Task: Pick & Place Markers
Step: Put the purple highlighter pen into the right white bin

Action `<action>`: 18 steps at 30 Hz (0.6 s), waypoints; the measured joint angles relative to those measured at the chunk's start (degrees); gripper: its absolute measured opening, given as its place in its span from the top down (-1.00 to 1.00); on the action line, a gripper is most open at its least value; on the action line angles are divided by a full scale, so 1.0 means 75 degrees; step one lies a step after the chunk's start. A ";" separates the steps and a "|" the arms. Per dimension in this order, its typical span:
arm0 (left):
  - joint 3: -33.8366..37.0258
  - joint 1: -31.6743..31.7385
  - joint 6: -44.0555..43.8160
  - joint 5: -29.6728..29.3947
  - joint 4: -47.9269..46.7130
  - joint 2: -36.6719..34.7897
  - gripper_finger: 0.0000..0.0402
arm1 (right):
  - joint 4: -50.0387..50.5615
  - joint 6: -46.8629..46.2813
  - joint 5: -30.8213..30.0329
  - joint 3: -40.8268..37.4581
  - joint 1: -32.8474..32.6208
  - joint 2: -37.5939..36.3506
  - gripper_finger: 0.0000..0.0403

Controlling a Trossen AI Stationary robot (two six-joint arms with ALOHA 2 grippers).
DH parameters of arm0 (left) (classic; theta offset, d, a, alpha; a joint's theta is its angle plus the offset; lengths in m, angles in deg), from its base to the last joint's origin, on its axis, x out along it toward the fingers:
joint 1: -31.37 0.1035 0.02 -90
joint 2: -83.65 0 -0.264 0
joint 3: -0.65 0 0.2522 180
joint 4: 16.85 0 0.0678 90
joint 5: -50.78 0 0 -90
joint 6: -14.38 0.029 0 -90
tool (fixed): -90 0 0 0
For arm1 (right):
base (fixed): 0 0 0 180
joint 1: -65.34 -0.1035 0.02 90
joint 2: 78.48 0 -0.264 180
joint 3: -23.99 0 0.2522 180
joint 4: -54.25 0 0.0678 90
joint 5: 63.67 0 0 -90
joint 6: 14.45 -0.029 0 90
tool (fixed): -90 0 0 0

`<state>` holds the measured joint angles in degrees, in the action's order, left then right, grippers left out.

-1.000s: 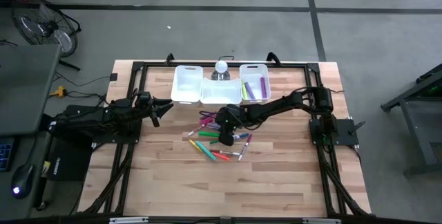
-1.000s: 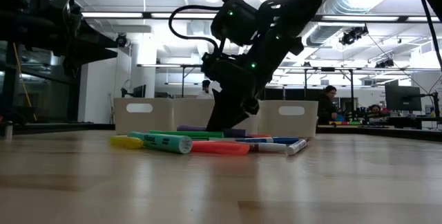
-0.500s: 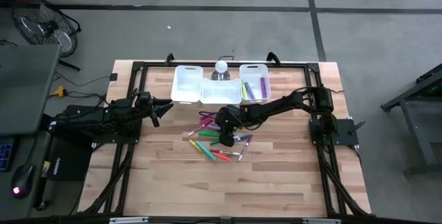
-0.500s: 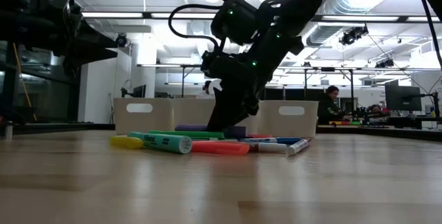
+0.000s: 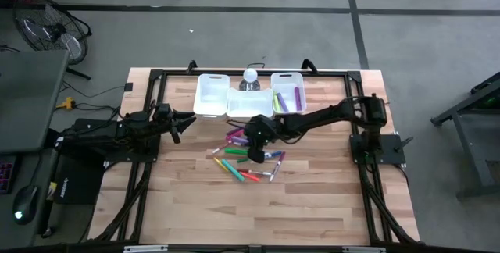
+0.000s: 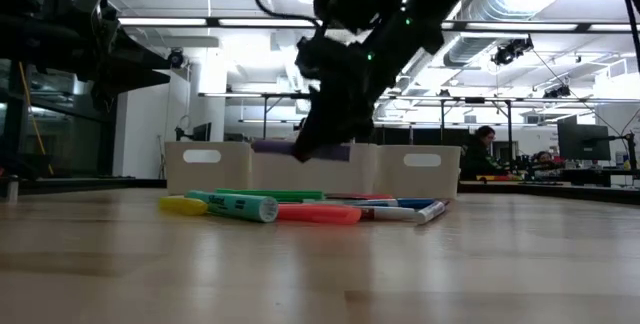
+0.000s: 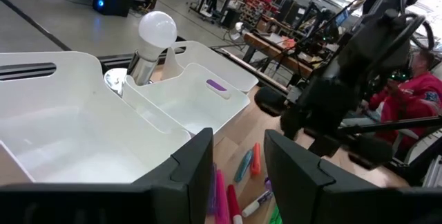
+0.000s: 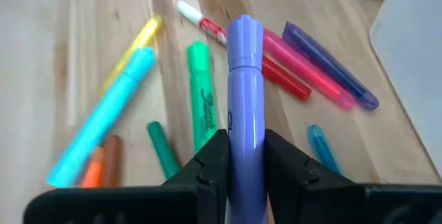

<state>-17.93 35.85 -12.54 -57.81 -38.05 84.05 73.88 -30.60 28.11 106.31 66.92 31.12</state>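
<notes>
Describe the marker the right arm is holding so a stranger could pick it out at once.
Start at the row of white bins at the table's far edge, then drop to the pile of markers in front of them. Above that pile hangs the right gripper, its fingers shut on a lavender-purple marker. It alone is lifted clear of the wood; the other markers lie flat.

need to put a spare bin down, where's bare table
Bare wood: the near half of the table, below the marker pile. Also between the pile and the waiting left gripper. Crowded: the white bins at the far edge, and the pile, where the right gripper holds a purple marker.
</notes>
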 joint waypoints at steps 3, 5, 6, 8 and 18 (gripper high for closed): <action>-0.0001 0.0003 0.0000 0.0000 0.0000 -0.0001 0.36 | 0.0079 -0.0229 -0.0151 0.0000 -0.0049 -0.0209 0.71; 0.0000 0.0001 0.0000 0.0000 0.0001 0.0000 0.36 | 0.0173 -0.0424 -0.0227 0.0000 -0.0087 -0.0357 0.71; -0.0001 0.0001 0.0000 0.0000 0.0000 0.0000 0.36 | 0.0203 -0.0529 -0.0249 0.0000 -0.0109 -0.0432 0.71; -0.0001 0.0002 0.0000 0.0000 -0.0001 -0.0002 0.36 | 0.0275 -0.0767 -0.0272 0.0000 -0.0154 -0.0568 0.71; 0.0000 0.0000 0.0000 -0.0003 0.0002 -0.0003 0.36 | 0.1031 -0.2252 -0.0602 0.0000 -0.0492 -0.1140 0.71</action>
<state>-17.93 35.85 -12.54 -57.83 -38.04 84.03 81.61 -47.49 23.59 106.31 63.23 22.57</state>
